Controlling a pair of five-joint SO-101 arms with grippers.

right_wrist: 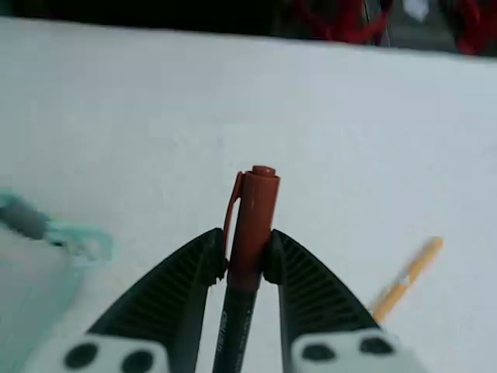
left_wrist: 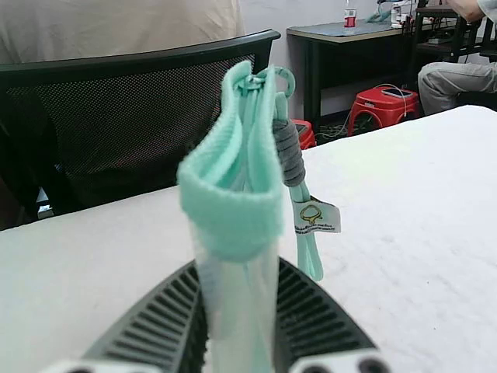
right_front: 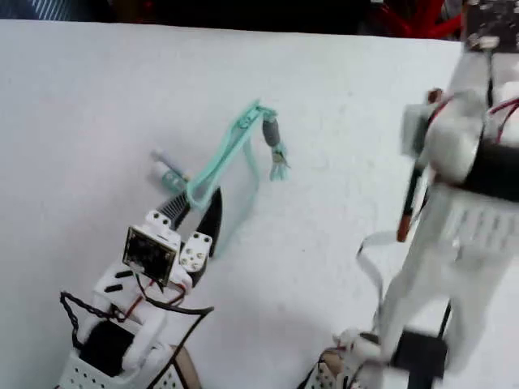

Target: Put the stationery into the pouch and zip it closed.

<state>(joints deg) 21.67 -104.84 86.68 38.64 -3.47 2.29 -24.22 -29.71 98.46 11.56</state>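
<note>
Our L gripper is clamped on one end of the mint pouch; pouch's long axis runs away from it. Our R gripper pinches a brown pen lengthwise, w/ pouch well to its left.

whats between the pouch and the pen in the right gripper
Only bare table: the high view shows nothing between the pouch and the pen held in the right gripper.

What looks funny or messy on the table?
The mint pouch stands up on its edge instead of lying flat, because the left hand pinches one end. The right hand grips a red pen normally. Nothing looks spilled or broken.
</note>
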